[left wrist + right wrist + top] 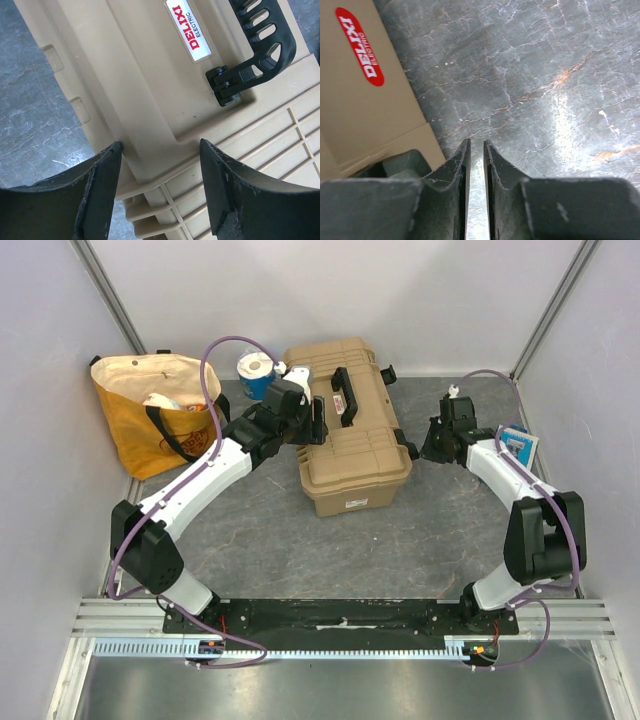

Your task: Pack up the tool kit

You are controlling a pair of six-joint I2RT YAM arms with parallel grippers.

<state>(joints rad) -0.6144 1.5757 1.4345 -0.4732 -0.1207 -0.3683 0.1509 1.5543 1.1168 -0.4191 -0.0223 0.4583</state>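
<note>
The tan ribbed toolbox (352, 440) lies with its lid down in the middle of the table, its black handle (345, 396) flat on top. My left gripper (316, 422) hovers over the box's left edge. In the left wrist view it (160, 145) stands open, its fingertips straddling a raised step of the lid (150, 75) near the handle hinge (225, 85). My right gripper (432, 445) is at the box's right side, beside a black latch (408, 447). In its own view the jaws (476, 142) are almost together, with only a thin slit and nothing between them, over the grey table beside the box wall (360, 100).
A yellow cloth bag (150, 420) stands at the back left. A blue and white roll (257, 373) sits to the left of the box. A flat blue-white packet (518, 445) lies by the right wall. White walls close in three sides.
</note>
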